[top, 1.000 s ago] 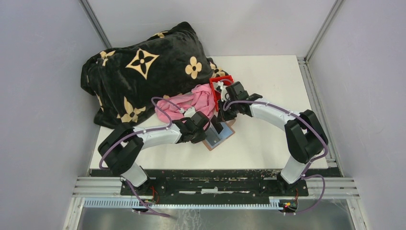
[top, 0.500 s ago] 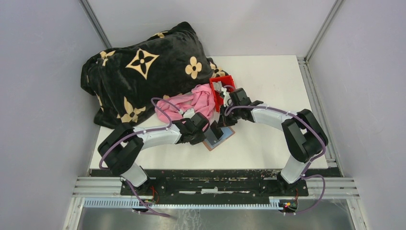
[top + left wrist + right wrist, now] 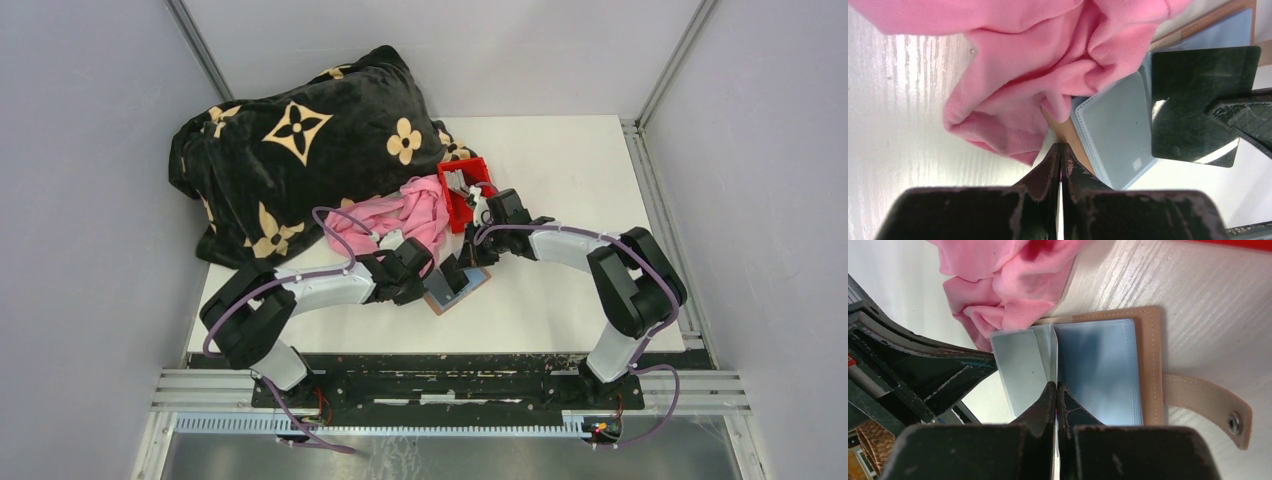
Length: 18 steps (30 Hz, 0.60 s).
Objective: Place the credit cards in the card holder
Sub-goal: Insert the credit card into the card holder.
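The card holder (image 3: 462,288) lies open on the table, brown leather with pale blue plastic sleeves (image 3: 1098,370) and a snap tab (image 3: 1208,400). My right gripper (image 3: 470,252) hangs just above it, shut on a dark credit card (image 3: 1198,100). In the right wrist view that card is edge-on between the fingers (image 3: 1056,385), over the fold of the sleeves. My left gripper (image 3: 440,276) is shut at the holder's left edge, its tips (image 3: 1062,146) pinching the tan leather beside the pink cloth. More credit cards (image 3: 460,182) stand in the red bin.
The red bin (image 3: 463,163) sits just behind the card holder. A crumpled pink cloth (image 3: 415,210) touches the holder's left side. A large black blanket with tan flowers (image 3: 300,150) fills the back left. Bare white table (image 3: 570,160) lies to the right.
My right gripper has come away from the red bin, down and towards the card holder, carrying the dark card. The left gripper has stayed at the holder's edge.
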Tool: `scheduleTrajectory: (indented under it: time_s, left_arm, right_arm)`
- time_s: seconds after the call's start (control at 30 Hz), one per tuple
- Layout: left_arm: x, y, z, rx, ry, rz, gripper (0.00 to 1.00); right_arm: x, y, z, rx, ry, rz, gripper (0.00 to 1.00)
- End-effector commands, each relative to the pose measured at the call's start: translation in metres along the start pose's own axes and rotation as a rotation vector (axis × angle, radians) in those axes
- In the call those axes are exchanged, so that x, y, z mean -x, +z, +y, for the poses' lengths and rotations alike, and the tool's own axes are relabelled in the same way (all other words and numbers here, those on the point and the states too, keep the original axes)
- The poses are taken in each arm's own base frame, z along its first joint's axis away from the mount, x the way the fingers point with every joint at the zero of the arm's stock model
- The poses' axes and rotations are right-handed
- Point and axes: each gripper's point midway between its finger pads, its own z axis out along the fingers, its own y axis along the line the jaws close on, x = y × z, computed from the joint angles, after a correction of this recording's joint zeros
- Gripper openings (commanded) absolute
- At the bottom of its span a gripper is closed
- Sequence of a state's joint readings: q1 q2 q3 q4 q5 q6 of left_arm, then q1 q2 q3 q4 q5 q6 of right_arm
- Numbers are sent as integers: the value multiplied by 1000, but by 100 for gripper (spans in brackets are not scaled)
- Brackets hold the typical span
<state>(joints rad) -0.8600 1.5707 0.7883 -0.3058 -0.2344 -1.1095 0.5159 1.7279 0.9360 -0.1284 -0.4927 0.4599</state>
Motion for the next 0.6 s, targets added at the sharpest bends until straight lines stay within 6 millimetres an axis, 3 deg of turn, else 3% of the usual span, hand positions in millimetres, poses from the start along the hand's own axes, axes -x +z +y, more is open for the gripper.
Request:
scheduleTrajectory:
  time_s: [0.0,0.2,0.57]
  left_arm:
    - [-15,-2,36,104,15,27,6]
    - [-26,-3,44,108,6,44,6]
    - [-33,12,40,122,28,73,6]
  right_arm:
    - [9,-2,-3,9,-1,-43,1]
    - [6,0,-6,15,10,-36,1]
    - [-14,8,-6,64,68,-1,1]
